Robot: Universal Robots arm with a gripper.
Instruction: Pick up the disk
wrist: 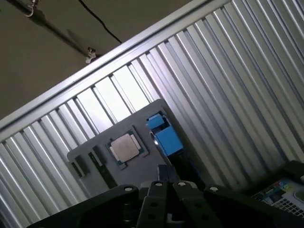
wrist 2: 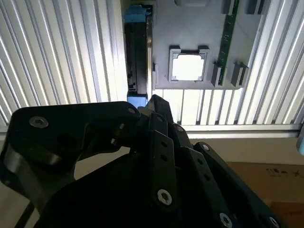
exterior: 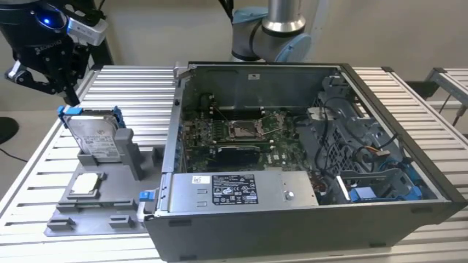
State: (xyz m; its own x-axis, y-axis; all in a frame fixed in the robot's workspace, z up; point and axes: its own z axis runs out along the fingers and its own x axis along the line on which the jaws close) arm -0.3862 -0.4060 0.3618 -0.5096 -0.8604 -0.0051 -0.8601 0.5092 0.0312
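Note:
The disk (exterior: 96, 136) stands upright on edge in a grey holder (exterior: 130, 153) at the exterior view's left, its white label facing out and a blue carrier frame (exterior: 73, 112) round it. In the second wrist view the disk (wrist 2: 138, 57) shows edge-on, and in the first wrist view its blue frame (wrist: 165, 137) shows. My black gripper (exterior: 71, 97) hangs just above and to the exterior view's left of the disk's top corner, apart from it. In both wrist views the gripper's (wrist 2: 154, 100) (wrist: 164, 170) fingers meet at one tip, shut and holding nothing.
A grey fixture plate (exterior: 102, 218) holds a small square chip (exterior: 84, 183) (wrist 2: 188, 66) (wrist: 124, 147) and a green memory stick (wrist 2: 228, 33). An open computer case (exterior: 292, 164) fills the ribbed metal table (exterior: 131, 82) on the exterior view's right. The arm's base (exterior: 281, 22) stands behind the case.

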